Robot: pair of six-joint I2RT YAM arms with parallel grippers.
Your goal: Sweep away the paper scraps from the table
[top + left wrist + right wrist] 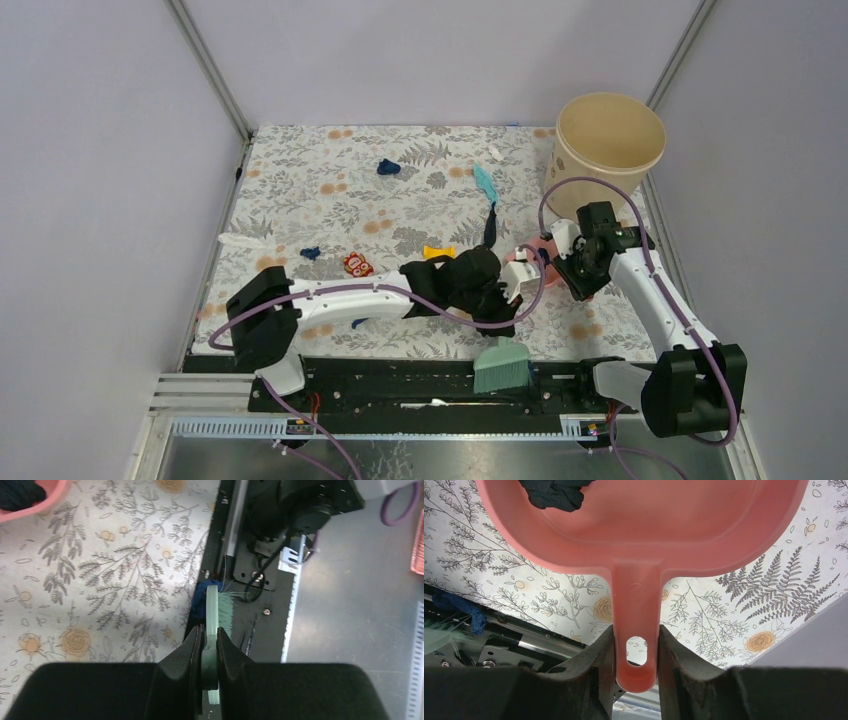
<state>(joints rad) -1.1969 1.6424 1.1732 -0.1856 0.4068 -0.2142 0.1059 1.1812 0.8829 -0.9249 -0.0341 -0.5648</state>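
Observation:
My left gripper (499, 328) (210, 637) is shut on the handle of a teal hand brush (502, 365) (214, 611), whose bristles hang over the black rail at the table's near edge. A navy wad (201, 600) (463, 611) lies by the bristles at that edge. My right gripper (573, 282) (636, 645) is shut on the handle of the pink dustpan (528, 258) (639, 525), which holds a black scrap (555, 492). On the table (300, 190) lie two navy wads (388, 167) (311, 253), a teal strip (485, 183), a black strip (491, 228) and a white strip (243, 241).
A tall beige bin (608, 140) stands at the far right corner. A yellow curved piece (438, 252) and a red toy block (357, 264) lie mid-table by the left arm. The black rail (400, 380) runs along the near edge.

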